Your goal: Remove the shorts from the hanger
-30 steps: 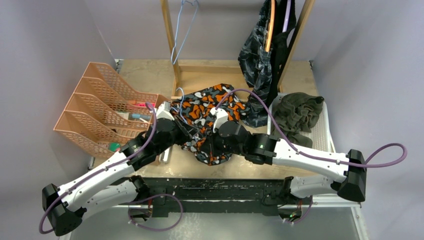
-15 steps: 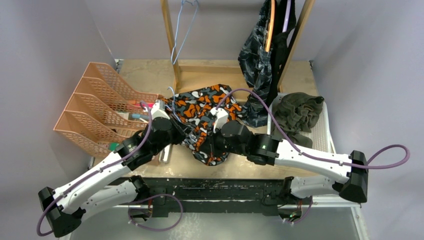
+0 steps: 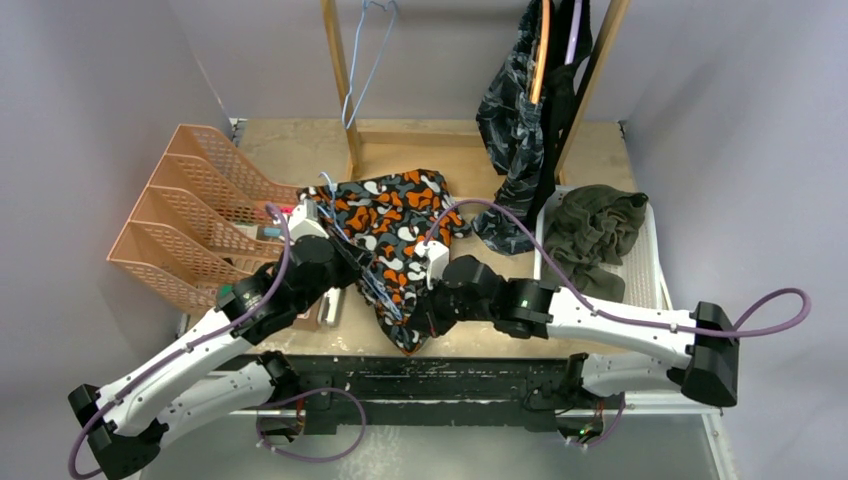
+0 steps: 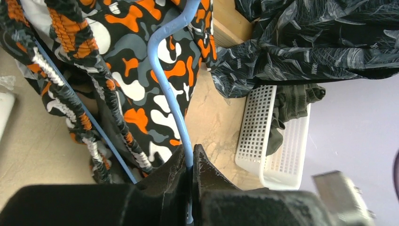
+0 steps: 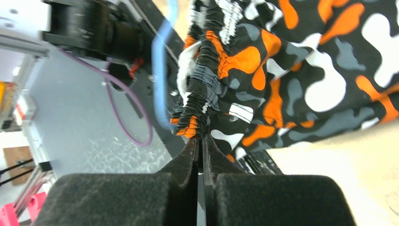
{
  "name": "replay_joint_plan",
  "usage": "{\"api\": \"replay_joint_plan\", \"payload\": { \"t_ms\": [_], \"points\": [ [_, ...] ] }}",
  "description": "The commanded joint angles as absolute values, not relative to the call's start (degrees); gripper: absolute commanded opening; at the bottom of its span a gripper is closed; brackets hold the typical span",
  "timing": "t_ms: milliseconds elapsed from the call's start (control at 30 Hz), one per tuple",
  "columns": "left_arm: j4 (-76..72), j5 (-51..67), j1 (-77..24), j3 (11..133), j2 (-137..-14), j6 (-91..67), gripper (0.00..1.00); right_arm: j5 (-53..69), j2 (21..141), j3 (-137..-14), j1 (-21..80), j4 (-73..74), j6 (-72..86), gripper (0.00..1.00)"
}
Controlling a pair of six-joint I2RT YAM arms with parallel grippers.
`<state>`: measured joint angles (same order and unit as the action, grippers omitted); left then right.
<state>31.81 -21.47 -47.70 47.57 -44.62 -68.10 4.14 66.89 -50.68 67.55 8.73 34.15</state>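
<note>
A pale lilac booth encloses a tan wooden tabletop point(image 3: 290, 150), with a bare wooden clothes rack point(image 3: 338, 80) standing at its far edge. A tiered orange plastic file tray point(image 3: 190, 220) sits at the left. A white perforated plastic basket point(image 3: 648, 250) at the right holds a crumpled pair of plain olive green fabric shorts point(image 3: 590, 225), already off any hanger. An empty pale blue wire hanger point(image 3: 366, 60) hangs from the rack's left side. In the middle of the table lies the soft orange, black and white camouflage shorts point(image 3: 390, 225), off the rack but not yet free. A thin blue wire hanger point(image 4: 171, 94) runs through them, passing beside the gathered elastic waistband. The left gripper point(image 4: 192, 162) has its fingers pressed tight together on that blue wire. The right gripper point(image 5: 203, 141) is pinched closed on a bunched fold of the waistband, at the near end of the garment. The two hold points lie close together along the waistband, one on the wire and one on the cloth, which looks right for drawing the shorts off the wire. At the back right, dark grey-blue camouflage shorts point(image 3: 510, 110) are still draped on the rack. A darker garment just beside them, probably the plain black shorts point(image 3: 560, 100), is too shadowed to make out clearly. By this reckoning one pair is done, one is partway off, and two are untouched.
</note>
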Motion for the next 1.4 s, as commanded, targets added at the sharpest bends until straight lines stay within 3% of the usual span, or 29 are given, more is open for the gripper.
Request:
{"api": "replay_joint_plan", "payload": {
  "t_ms": [0, 200, 433, 467, 600, 667, 833, 967, 1367],
  "points": [
    [26.9, -20.6, -47.7, 50.0, -44.2, -67.6, 0.0, -2.5, 69.6, -50.3, 67.7, 13.7, 35.7, 0.0],
    [21.0, -15.6, -47.7, 48.1, -44.3, -66.4, 0.0, -5.0, 75.1, -52.7, 67.7, 12.4, 36.6, 0.0],
    [30.5, -14.5, -47.7, 50.0, -45.6, -62.6, 0.0, -10.5, 70.6, -49.4, 67.7, 6.4, 44.5, 0.0],
    [31.7, -15.0, -47.6, 50.0, -44.9, -62.4, 0.0, -8.7, 69.8, -48.4, 67.7, 4.7, 44.5, 0.02],
    [35.4, -16.7, -47.7, 49.0, -40.7, -62.1, 0.0, -5.7, 68.0, -47.4, 67.7, 2.9, 44.0, 0.33],
    [36.7, -15.3, -47.6, 48.5, -38.2, -61.1, 0.0, -6.2, 67.5, -47.8, 67.7, 3.3, 42.8, 0.38],
    [41.9, -11.5, -47.7, 48.1, -35.0, -58.1, 0.0, -12.6, 67.6, -52.0, 67.6, 7.1, 40.2, 0.46],
    [44.1, -9.6, -47.6, 48.5, -33.6, -56.3, 0.0, -19.2, 68.7, -54.8, 67.6, 8.9, 39.6, 0.47],
    [35.7, 6.6, -47.7, 49.7, -38.7, -44.9, 0.0, -25.1, 65.9, -55.9, 66.2, 2.6, 40.0, 0.52]
  ]
}}
